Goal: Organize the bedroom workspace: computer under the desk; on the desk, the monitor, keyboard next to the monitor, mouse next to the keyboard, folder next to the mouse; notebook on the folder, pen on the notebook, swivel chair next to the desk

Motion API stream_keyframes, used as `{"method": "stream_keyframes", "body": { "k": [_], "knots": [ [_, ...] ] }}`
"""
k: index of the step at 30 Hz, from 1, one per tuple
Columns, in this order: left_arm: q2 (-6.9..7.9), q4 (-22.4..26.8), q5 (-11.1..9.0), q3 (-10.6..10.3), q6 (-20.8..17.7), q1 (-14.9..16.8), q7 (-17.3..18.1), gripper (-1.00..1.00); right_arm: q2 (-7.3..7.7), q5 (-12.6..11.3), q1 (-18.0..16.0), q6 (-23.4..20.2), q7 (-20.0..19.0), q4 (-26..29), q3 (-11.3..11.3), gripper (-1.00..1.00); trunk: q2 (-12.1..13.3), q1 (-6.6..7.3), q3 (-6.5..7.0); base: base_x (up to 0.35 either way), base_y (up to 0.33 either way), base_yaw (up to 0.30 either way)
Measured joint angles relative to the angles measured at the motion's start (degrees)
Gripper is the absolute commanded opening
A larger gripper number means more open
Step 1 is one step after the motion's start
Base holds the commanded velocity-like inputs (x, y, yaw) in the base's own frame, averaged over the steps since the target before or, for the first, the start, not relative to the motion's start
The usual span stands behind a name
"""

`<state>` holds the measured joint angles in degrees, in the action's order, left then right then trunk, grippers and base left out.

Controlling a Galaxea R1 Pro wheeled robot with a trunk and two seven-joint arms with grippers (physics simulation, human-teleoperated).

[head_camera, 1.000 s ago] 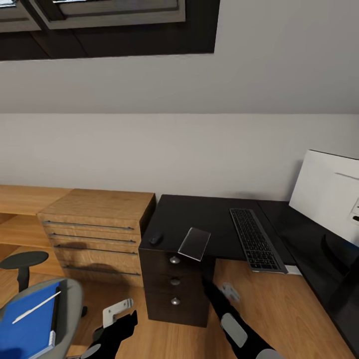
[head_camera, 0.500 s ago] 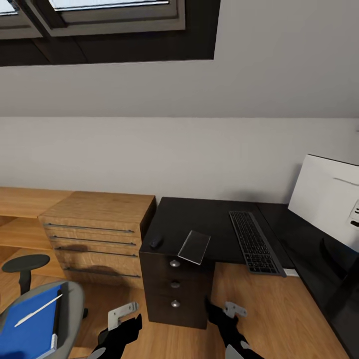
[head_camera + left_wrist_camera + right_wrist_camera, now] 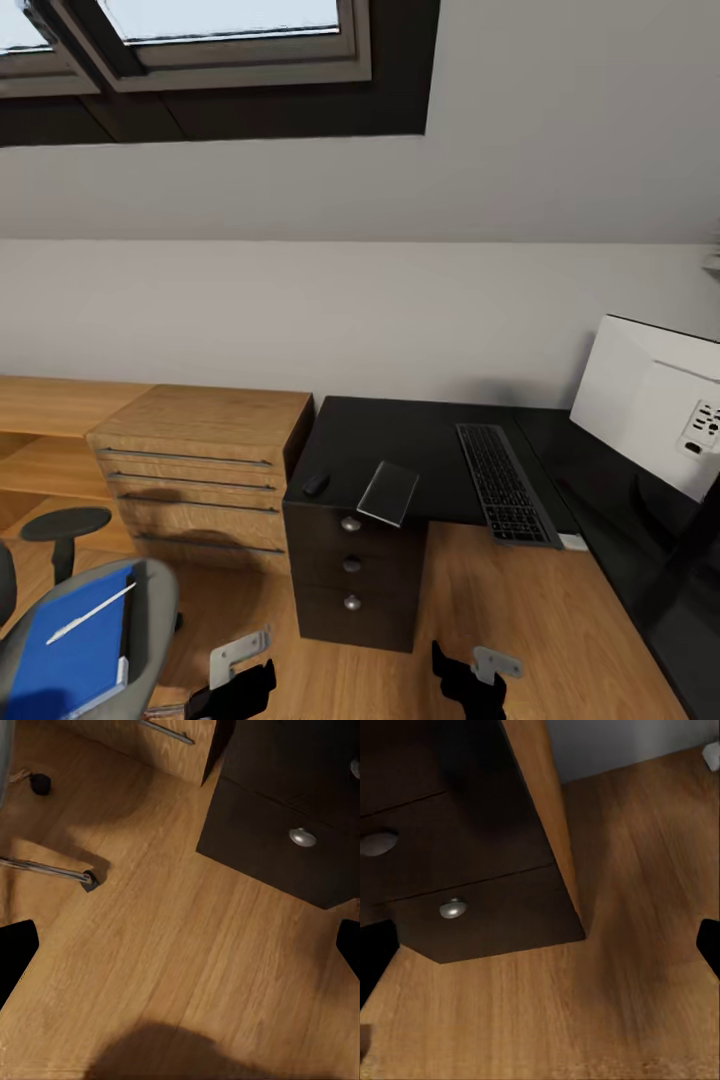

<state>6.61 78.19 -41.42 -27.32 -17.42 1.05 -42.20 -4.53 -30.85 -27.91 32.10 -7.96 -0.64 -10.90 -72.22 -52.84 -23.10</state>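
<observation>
The black desk [image 3: 420, 440] carries a dark keyboard [image 3: 503, 483], a small black mouse [image 3: 315, 484] near its left edge and a flat grey rectangle [image 3: 389, 493] overhanging the front. A white monitor [image 3: 650, 400] stands at the right. On the grey swivel chair [image 3: 152, 620] at lower left lies a blue folder [image 3: 80, 650] with a white pen [image 3: 90, 612] on it. My left gripper [image 3: 243, 688] [image 3: 180, 949] and right gripper [image 3: 472, 682] [image 3: 540, 952] hang low over the wood floor, both open and holding nothing. The computer is out of view.
A black three-drawer unit [image 3: 350, 565] [image 3: 472, 900] stands under the desk's left end, with a wooden dresser [image 3: 200, 455] beside it. Chair legs and castors [image 3: 82, 876] are near my left gripper. A skylight [image 3: 200, 40] sits in the sloped ceiling.
The head view has tilted upward, showing more of the window. Both arms have sunk lower in the picture, and the right gripper has drawn back from the desk's front edge.
</observation>
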Motion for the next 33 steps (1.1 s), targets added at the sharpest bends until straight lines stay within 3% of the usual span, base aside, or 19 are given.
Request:
{"method": "stream_keyframes", "body": {
  "k": [4, 5, 14, 15, 28, 33],
  "knots": [
    [0.01, -3.79, -0.1, 0.0, 3.21, -0.01, 0.36, 1.0, 0.26, 0.75, 1.59, 0.14, 0.01, -0.26, -0.7, 1.0, 1.6, 0.88, 0.73, -0.329, 0.0, 0.0],
    [0.02, -6.82, -0.14, 0.04, 4.67, -0.02, 0.47, 1.0, 0.3, 1.39, 1.89, 0.17, 0.0, -0.3, -0.79, 1.0, 2.01, 1.1, 0.9, -0.335, 0.0, 0.0],
    [-0.05, -16.15, -0.06, 0.09, 6.37, -0.01, 0.75, 1.0, 0.68, 2.94, 2.19, 0.27, 0.07, -0.31, -0.8, 1.0, 5.62, 3.07, 2.53, -0.334, 0.0, 0.0],
    [-1.55, -19.11, 0.23, -0.02, 6.63, -0.01, 0.85, 1.0, 0.48, 3.49, 2.22, 0.29, 0.03, -0.29, -0.89, 1.0, 6.02, 3.3, 2.7, -0.286, 0.0, 0.0],
    [-2.53, -21.2, 0.31, -0.15, 6.97, 0.01, 0.87, 1.0, 0.38, 3.61, 2.22, 0.31, 0.13, -0.32, -0.85, 1.0, 6.83, 3.78, 3.07, -0.06, 0.0, -0.024],
    [-2.84, -22.48, 0.28, -0.21, 9.78, -0.01, 0.92, 1.0, 0.41, 3.61, 2.23, 0.38, 0.13, -0.32, -0.84, 1.0, 6.83, 3.78, 3.07, 0.0, 0.0, -0.208]
  ]
}}
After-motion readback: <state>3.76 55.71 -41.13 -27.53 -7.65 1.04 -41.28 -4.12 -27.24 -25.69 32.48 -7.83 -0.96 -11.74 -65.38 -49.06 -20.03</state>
